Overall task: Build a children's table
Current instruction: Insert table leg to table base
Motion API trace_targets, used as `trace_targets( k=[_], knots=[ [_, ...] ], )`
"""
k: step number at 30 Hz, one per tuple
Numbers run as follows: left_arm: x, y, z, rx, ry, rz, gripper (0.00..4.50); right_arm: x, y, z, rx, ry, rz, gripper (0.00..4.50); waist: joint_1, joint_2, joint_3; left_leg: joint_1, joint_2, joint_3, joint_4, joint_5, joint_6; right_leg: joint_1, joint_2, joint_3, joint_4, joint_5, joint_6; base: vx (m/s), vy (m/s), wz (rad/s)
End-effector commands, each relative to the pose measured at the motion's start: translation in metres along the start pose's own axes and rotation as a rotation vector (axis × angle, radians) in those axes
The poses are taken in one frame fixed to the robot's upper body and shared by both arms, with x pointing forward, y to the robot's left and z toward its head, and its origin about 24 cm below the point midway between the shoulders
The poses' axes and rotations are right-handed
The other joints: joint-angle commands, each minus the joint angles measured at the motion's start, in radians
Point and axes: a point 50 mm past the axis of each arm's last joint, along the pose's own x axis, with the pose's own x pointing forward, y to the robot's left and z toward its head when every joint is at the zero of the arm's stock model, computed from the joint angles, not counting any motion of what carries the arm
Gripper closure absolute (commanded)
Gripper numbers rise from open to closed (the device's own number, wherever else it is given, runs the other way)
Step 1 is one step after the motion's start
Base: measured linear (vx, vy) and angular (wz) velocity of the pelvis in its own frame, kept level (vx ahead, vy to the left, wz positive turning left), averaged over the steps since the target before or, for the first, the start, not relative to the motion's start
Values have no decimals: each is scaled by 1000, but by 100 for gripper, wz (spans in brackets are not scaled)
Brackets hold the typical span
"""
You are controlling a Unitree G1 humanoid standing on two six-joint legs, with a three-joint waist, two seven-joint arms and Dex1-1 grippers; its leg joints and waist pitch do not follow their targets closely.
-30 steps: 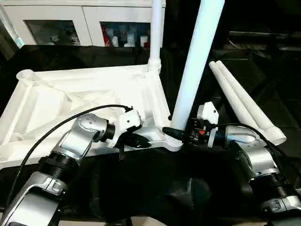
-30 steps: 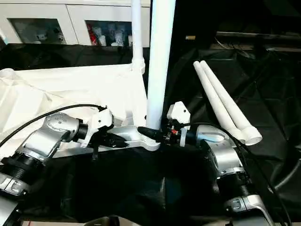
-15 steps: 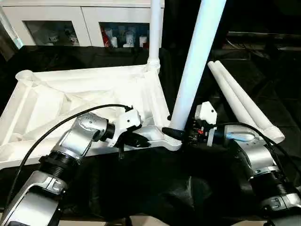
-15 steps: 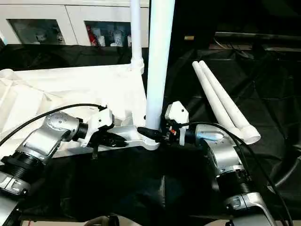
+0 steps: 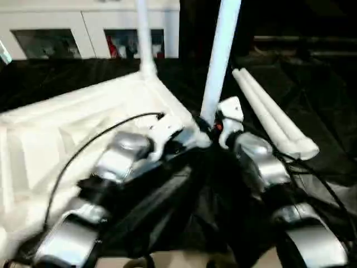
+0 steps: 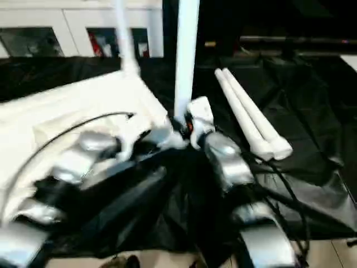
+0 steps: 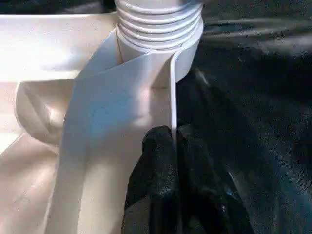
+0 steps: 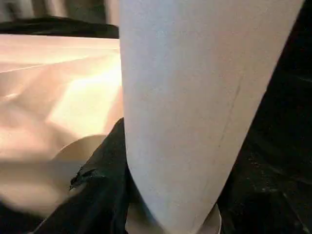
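The children's table top (image 5: 61,128) lies upside down, white and ribbed, on black cloth. One white leg (image 5: 143,39) stands upright in its far corner socket. A second leg (image 5: 221,56) stands in the near corner socket, its threaded end (image 7: 158,29) showing in the left wrist view. My right gripper (image 5: 207,124) is shut on this leg just above the socket, with one black finger (image 8: 105,195) against its side. My left gripper (image 7: 174,139) is shut on the top's thin rim next to that socket. Two loose legs (image 5: 268,114) lie side by side at the right.
White cabinets (image 5: 83,33) with glass doors stand along the back. Black cloth (image 5: 318,95) covers the work surface, and its edge hangs over the floor (image 6: 334,245) at the near right. My silver forearms cross the foreground.
The head camera has swung and the whole picture has shifted and blurred. Both grippers keep their holds on the rim and the leg.
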Motion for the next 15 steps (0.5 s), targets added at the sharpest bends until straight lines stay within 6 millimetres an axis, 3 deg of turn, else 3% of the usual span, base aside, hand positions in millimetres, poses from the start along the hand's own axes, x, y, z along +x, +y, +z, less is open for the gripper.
trace_targets(
  k=[1, 2, 4, 7, 15],
  knots=[
    [18, -23, 32, 38, -69, -23, 450, -14, 20, -84, 97, 423, -28, 260, -7, 1, -31, 38, 73, -58, -93, -544, -80, -11, -65, 42, -97, -468, -137, 0, 0, 0],
    [21, -26, 33, 38, -63, -24, 450, -13, 23, -84, 96, 431, -21, 260, -5, 1, -32, 42, 72, -57, -90, -551, -78, -14, -66, 44, -97, -467, -137, 0, 0, 0],
    [23, -29, 32, 33, -46, -6, 450, -12, 27, -85, 111, 446, -14, 260, -4, -3, -31, 36, 70, -58, -91, -548, -63, -11, -69, 45, -100, -468, -126, 0, 0, 0],
    [23, -29, 31, 19, -42, 7, 450, -11, 29, -86, 131, 445, -16, 260, -3, -4, -31, 39, 70, -56, -91, -553, -58, -16, -68, 46, -104, -470, -119, 0, 0, 0],
    [21, -23, 29, -1, -33, 30, 450, -8, 33, -85, 126, 433, -6, 260, -7, -1, -29, 43, 68, -71, -98, -643, -77, -20, -68, 38, -113, -556, -77, 0, 0, 0]
  ],
)
